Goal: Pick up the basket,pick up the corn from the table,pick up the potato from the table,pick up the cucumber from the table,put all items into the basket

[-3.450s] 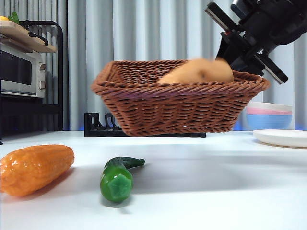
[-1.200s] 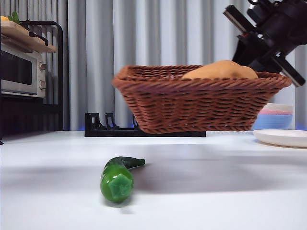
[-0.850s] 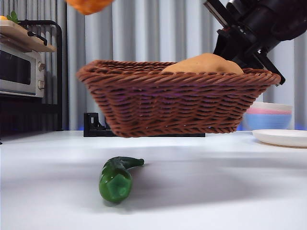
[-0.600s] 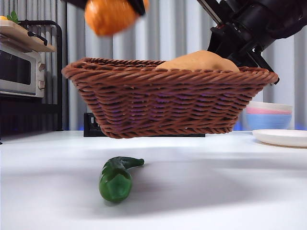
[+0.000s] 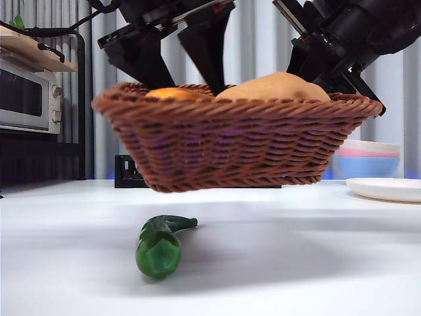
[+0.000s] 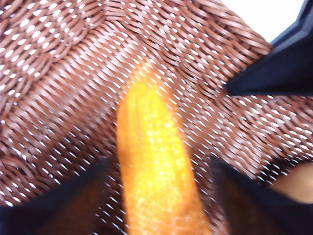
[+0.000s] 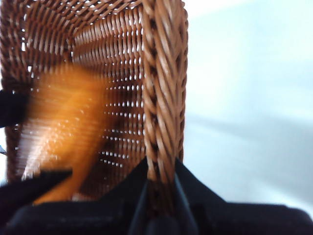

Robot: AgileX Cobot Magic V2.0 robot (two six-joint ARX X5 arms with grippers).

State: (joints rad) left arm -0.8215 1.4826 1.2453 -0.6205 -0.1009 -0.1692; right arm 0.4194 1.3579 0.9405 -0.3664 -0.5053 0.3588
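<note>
Nearest you the cucumber [image 5: 158, 246] lies on the surface [image 5: 296, 263], behind it your right tool [image 7: 160, 188] clamps the lifted basket [image 5: 237, 141] rim, while your left tool [image 5: 177, 56], spread, hovers over the corn [image 6: 154, 166] inside beside the potato [image 5: 276, 87]

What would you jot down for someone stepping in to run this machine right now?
Right end effector: shut on the basket rim, holding it off the table.
Left end effector: open, jaws down inside the basket on either side of the corn.
Done: potato and corn are in the basket.
Left: cucumber lies on the table in front of the basket; pick it up and drop it in.
</note>
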